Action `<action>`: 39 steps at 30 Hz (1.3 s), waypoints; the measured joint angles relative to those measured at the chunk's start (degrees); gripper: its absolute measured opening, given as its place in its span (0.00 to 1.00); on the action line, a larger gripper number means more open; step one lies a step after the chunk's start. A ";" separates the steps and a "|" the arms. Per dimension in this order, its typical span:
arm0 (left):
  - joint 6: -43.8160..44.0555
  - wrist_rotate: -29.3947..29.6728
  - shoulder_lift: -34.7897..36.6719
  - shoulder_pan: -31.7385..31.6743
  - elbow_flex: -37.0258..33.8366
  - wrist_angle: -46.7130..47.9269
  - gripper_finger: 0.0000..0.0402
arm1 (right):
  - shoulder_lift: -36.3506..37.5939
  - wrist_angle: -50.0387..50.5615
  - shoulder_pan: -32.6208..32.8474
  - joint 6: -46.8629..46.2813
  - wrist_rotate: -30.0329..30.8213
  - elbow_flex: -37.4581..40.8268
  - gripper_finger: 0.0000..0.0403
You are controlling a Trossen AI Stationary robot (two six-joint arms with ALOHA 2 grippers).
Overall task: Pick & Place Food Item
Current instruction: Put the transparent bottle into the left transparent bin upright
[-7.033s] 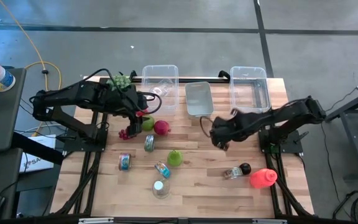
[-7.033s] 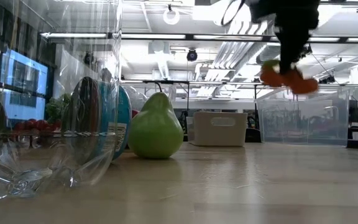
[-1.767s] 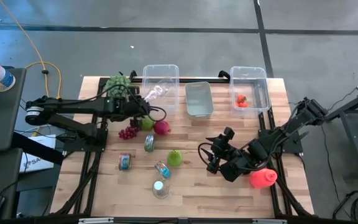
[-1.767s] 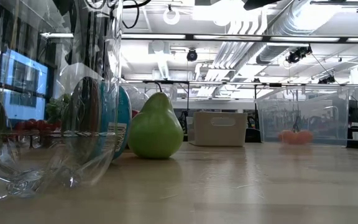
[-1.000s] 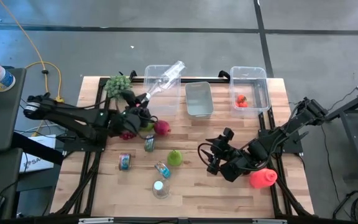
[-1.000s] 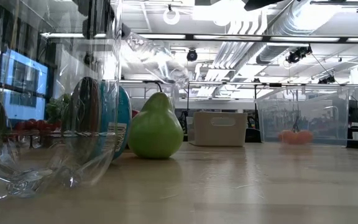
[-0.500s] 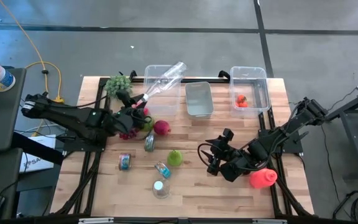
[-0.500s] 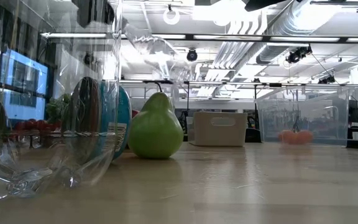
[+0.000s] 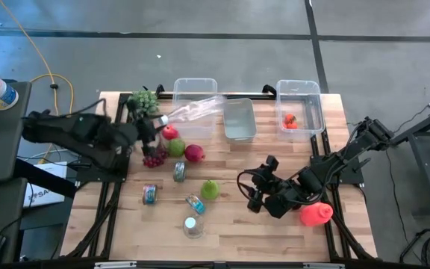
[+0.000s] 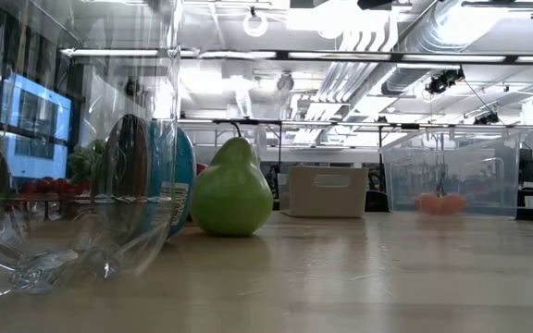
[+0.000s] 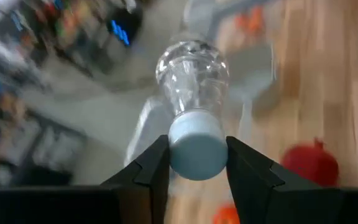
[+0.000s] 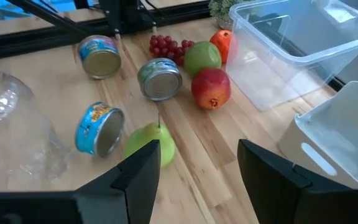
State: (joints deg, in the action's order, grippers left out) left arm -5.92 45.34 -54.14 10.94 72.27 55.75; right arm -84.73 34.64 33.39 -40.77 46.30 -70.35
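Observation:
My left gripper (image 9: 154,124) stands at the table's far left, shut on a clear plastic bottle (image 9: 196,110) with a pale blue cap. My right gripper (image 9: 254,196) hovers open over the middle right with nothing between its fingers (image 12: 197,186). On the wood lie a green pear (image 9: 210,189), a pomegranate (image 9: 194,153), a green apple (image 9: 177,147), a red apple (image 9: 170,133) and red grapes (image 9: 153,159). An orange-red fruit (image 9: 290,119) lies in the far right clear bin (image 9: 310,90). My left gripper pinches the bottle's pale blue cap (image 11: 196,149) between its two fingers, one on each side. The fingers come from the table's left, in line with the bottle. The bottle sticks out past them toward the far right, lifted clear, its bottom end (image 9: 221,101) over the left clear bin.
Two clear bins (image 9: 194,87) and a white bin (image 9: 239,119) stand at the far edge. Three cans (image 9: 149,194) (image 9: 179,172) (image 9: 194,203) and a second clear bottle (image 9: 192,226) lie near the middle left. A red bottle (image 9: 316,214) lies near right, leafy greens (image 9: 143,99) far left.
My left gripper has drawn back toward the table's left edge, rolling its wrist, still shut on the bottle's cap. The bottle has swung from pointing steeply toward the far edge to lying flatter across the left bin. The red apple now shows beside the gripper.

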 joint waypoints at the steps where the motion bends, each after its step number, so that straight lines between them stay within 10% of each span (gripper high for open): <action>1: 2.00 -2.73 -0.42 -1.36 1.43 3.42 0.30 | 0.00 -0.33 0.00 0.00 -0.04 0.00 0.51; 14: 2.72 -14.76 -6.44 -9.82 23.35 14.45 0.30 | 0.00 -0.60 -0.15 0.37 0.15 0.00 0.51; 23: 5.25 -16.06 -12.79 -25.08 24.57 20.44 0.34 | 0.00 -0.12 0.09 0.50 0.00 0.00 0.51; 39: -1.97 -34.80 -30.42 -37.75 24.57 21.12 0.30 | 0.00 1.96 0.10 0.39 -0.02 0.00 0.51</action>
State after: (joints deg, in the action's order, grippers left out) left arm -7.89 10.53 -84.56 -26.80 96.84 76.87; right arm -84.73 36.60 33.49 -40.38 46.28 -70.35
